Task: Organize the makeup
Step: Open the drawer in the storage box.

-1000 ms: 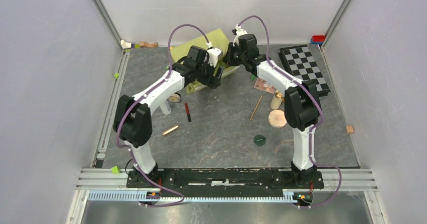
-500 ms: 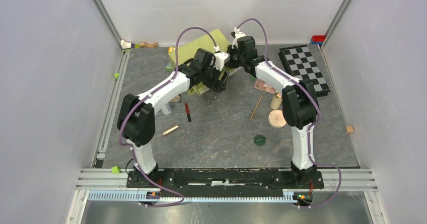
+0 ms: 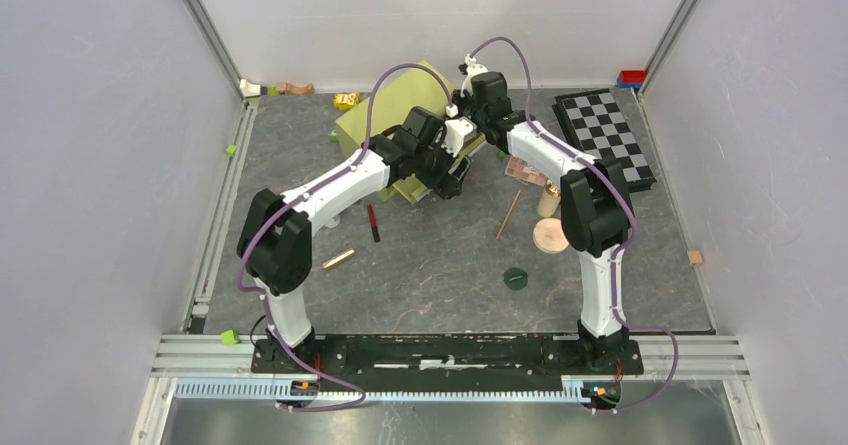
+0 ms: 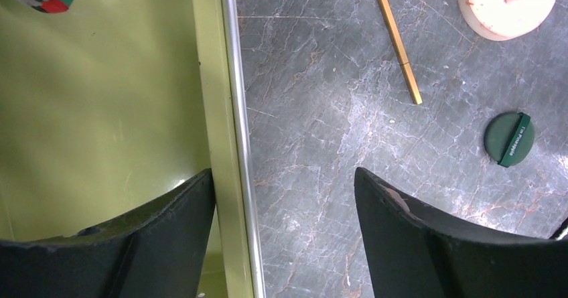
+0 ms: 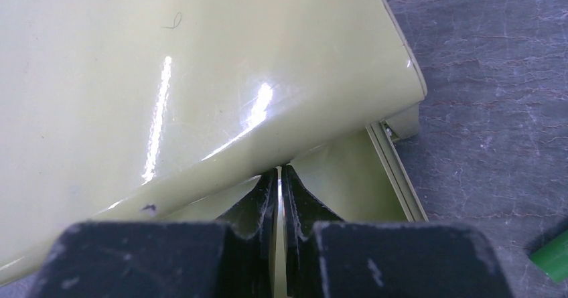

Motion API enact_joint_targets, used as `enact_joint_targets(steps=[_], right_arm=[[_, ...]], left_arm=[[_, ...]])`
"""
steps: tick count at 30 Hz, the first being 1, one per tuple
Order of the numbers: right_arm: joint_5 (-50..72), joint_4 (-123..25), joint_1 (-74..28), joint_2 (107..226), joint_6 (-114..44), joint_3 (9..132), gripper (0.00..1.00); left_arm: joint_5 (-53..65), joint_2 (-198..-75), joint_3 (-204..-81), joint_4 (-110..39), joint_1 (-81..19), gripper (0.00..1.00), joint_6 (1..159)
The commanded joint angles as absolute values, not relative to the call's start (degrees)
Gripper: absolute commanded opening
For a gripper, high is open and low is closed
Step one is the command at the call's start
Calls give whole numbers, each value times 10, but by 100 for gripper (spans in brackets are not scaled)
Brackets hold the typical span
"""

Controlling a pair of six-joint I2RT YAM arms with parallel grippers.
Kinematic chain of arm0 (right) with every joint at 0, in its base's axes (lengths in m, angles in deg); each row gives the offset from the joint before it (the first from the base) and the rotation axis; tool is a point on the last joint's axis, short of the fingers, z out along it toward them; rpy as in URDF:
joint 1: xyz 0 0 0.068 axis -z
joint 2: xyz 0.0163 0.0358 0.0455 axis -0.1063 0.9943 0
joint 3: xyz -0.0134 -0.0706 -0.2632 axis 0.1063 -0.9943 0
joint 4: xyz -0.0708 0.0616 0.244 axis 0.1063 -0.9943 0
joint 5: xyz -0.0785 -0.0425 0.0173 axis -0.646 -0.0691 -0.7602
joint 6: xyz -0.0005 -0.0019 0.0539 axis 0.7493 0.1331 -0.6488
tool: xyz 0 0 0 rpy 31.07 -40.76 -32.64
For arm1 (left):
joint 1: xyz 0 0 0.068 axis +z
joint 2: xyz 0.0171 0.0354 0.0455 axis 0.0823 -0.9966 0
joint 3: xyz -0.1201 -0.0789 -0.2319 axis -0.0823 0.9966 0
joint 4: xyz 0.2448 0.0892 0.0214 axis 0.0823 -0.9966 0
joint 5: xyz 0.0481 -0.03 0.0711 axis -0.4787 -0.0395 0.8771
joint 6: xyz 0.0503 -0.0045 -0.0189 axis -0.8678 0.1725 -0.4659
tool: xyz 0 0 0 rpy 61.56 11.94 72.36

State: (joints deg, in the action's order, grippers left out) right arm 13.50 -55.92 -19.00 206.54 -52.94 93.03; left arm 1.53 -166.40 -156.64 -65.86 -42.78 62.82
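makeup: all of it looks loose on the surface (image 3: 430, 255). The green disc (image 3: 516, 279), round tan compact (image 3: 550, 235), gold stick (image 3: 510, 213), cream bottle (image 3: 549, 201) and eyeshadow palette (image 3: 525, 172) lie right of centre. The red-black pencil (image 3: 373, 222) and rose-gold tube (image 3: 338, 259) lie left of centre.
green stick (image 5: 554, 256): only its tip peeks in, near the case's corner.
case (image 4: 100, 110): yellow-green, back middle of the surface. The bit of interior I can see is bare.
lid (image 3: 400, 105): tipped up and open.
right pincer (image 5: 280, 171): fingers together right at the lid's front lip. It looks clamped on that thin edge, propping the lid up.
left pincer (image 4: 285, 177): jaws apart and empty. It straddles the case's metal front rim, one finger above the interior and the other above the bare surface.
step, my guess: lid held open while the left arm gets ready to fetch the first item.
risk 1: that pinch on the lid is tiny. If it slips, the lid could drop onto the left pincer sitting right under it.
risk 2: the arms are crowded together over the case, so a wide swing by the left one could knock the right and shift the case.
risk 3: the disc and compact are flat, so a shallow grab might just skate them away.
chequered board (image 3: 605, 135): far right, not part of this.
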Motion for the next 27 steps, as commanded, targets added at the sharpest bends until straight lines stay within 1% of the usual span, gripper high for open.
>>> enact_joint_targets(steps=[1,6,9,14,19,24,25,27], right_arm=[[134,-539,-189,2054,-529,946,9],[105,-539,-189,2018,-521,921,9],[76,-545,-188,1992,-513,908,10],[50,-573,-189,1970,-497,909,10],[6,-578,-188,1926,-493,873,11],[-16,-593,-187,1871,-503,827,19],[-15,-595,-187,1855,-508,812,24],[-12,-605,-188,1821,-523,784,38]], left_arm=[[-5,-1626,-1564,-680,-439,82,613],[39,-1608,-1570,-671,-439,86,627],[47,-1599,-1572,-660,-439,89,639],[42,-1595,-1579,-661,-439,90,646],[79,-1555,-1559,-634,-437,90,650],[116,-1504,-1529,-597,-428,91,661],[128,-1494,-1522,-589,-424,92,665],[153,-1477,-1513,-580,-417,94,674]])
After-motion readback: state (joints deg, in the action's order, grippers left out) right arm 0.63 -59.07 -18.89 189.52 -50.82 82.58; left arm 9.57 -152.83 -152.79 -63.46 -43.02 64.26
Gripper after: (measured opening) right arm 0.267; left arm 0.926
